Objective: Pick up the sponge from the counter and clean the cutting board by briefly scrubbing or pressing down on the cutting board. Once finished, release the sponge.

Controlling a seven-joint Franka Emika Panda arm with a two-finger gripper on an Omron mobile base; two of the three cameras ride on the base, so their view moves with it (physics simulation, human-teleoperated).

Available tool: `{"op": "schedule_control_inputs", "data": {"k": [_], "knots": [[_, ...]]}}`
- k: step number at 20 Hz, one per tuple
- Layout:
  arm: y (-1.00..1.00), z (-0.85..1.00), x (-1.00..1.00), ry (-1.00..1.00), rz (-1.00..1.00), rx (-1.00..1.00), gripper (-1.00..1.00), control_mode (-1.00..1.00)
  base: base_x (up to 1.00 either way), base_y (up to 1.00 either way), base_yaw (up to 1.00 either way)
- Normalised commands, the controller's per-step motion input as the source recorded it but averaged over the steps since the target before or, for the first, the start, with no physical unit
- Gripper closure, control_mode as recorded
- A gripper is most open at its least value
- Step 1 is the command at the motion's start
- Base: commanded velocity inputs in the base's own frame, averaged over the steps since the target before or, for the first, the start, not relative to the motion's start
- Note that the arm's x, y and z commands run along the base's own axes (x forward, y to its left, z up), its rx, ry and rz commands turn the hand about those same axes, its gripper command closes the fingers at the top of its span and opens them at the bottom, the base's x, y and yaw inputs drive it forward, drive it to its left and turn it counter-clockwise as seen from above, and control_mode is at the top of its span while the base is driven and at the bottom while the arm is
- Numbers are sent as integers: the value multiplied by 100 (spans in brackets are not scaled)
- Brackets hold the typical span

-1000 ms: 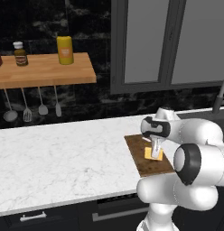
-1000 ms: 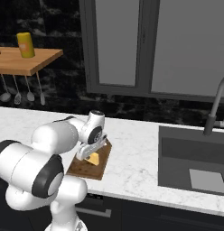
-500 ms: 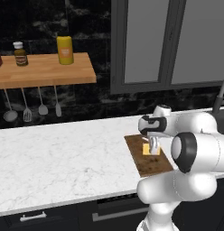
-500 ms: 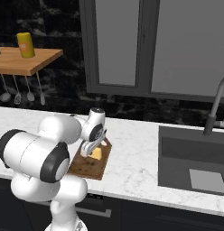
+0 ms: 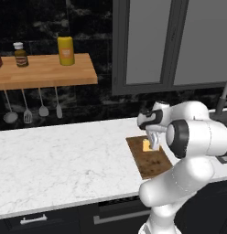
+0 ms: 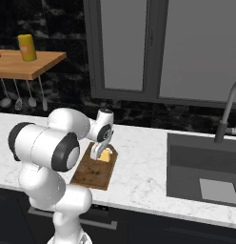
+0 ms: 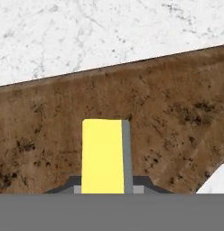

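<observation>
Jaws pinch sponge | arm bent low, pointing down | over cutting board

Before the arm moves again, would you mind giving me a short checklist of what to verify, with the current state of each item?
1. Small yellow sponge with a grey scrubbing layer gripped between the fingers: ok.
2. Sponge is over the dark brown wood-grain cutting board, not over the white marble counter: ok.
3. Sponge pressed onto the board surface: cannot tell; the hand view shows it against the wood, but contact is unclear.
4. Board lies flat and fully on the counter: ok.
5. Board surface around the sponge is bare for scrubbing: ok.
6. Gripper stands well away from the sink: ok.
</observation>
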Motion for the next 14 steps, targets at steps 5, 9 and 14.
{"op": "schedule_control_inputs", "data": {"k": [5,9,14], "knots": [[0,-5,-29,0,9,0,100,-100,0,0,0],[0,-14,-70,0,7,0,100,-100,0,0,0],[0,-15,-84,0,7,0,100,-100,0,0,0]]}}
